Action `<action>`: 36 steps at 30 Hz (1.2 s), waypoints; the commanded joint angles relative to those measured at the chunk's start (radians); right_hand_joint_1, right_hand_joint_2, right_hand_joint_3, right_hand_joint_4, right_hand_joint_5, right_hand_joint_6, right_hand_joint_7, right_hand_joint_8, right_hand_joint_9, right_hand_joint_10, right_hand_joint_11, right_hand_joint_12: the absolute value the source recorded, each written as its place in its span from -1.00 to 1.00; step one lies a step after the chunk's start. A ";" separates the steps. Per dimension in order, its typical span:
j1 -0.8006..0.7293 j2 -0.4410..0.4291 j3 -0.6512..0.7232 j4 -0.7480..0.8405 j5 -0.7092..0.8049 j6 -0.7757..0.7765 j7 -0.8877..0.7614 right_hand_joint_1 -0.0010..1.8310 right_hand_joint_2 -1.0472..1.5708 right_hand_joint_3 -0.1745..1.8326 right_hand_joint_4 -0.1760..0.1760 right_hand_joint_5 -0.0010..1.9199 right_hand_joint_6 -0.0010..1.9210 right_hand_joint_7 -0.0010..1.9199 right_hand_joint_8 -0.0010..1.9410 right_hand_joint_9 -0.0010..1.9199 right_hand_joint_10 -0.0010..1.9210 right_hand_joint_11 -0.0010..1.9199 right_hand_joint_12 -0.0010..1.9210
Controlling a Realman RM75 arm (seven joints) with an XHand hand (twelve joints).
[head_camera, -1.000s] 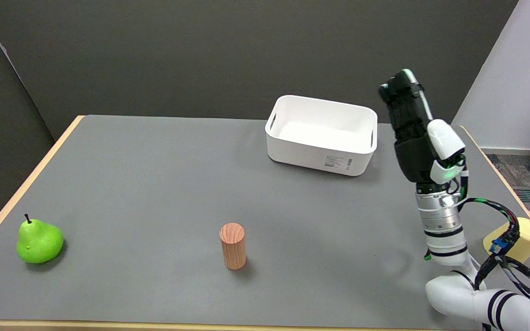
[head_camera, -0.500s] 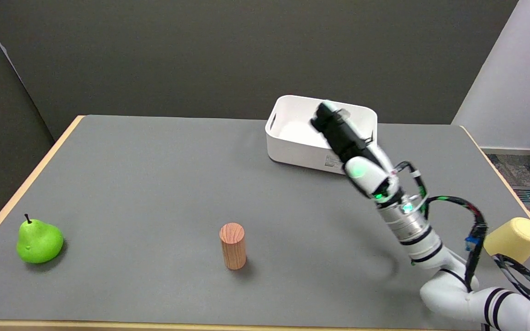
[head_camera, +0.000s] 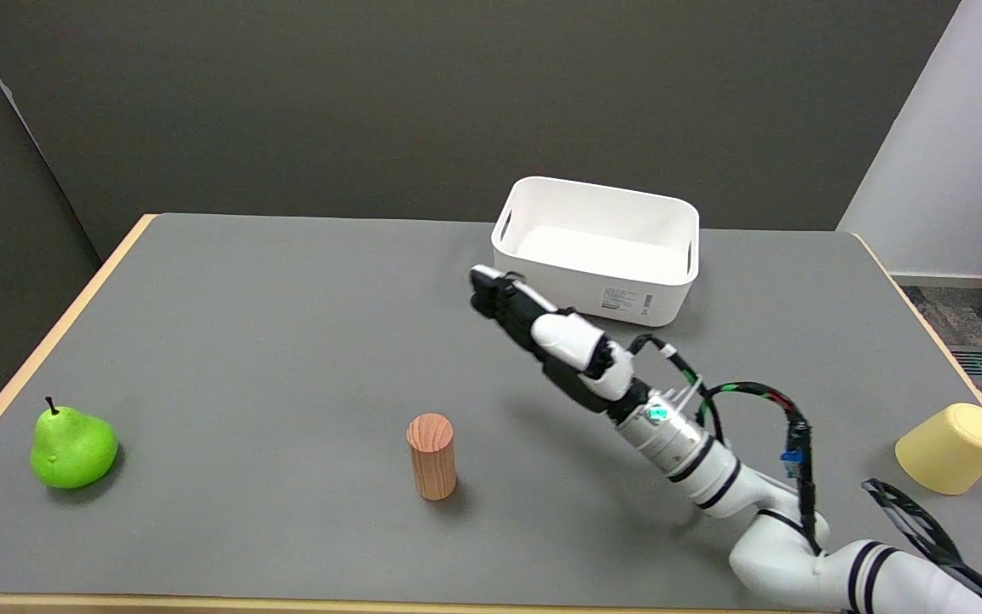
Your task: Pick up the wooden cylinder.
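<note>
1. Before you stands the table [head_camera: 269, 341]: a grey top with a light wooden edge showing along its left, right and near sides.
2. On it, near the front and a little left of centre, you see the wooden cylinder [head_camera: 431, 456], upright on one flat end.
3. At the far left front sits a green pear [head_camera: 72, 446], stem up, well apart from the cylinder.
4. Toward the back, right of centre, rests a white bin [head_camera: 597, 251], open side up, with a label on its near wall.
5. At the right edge lies a yellow cup [head_camera: 951, 448], standing upside down.
</note>
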 commanded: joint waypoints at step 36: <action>0.098 -0.142 -0.109 -0.054 -0.165 -0.323 0.015 -0.60 0.25 0.06 -1.00 -0.98 -0.93 -1.00 -1.00 -1.00 -1.00 -1.00 -1.00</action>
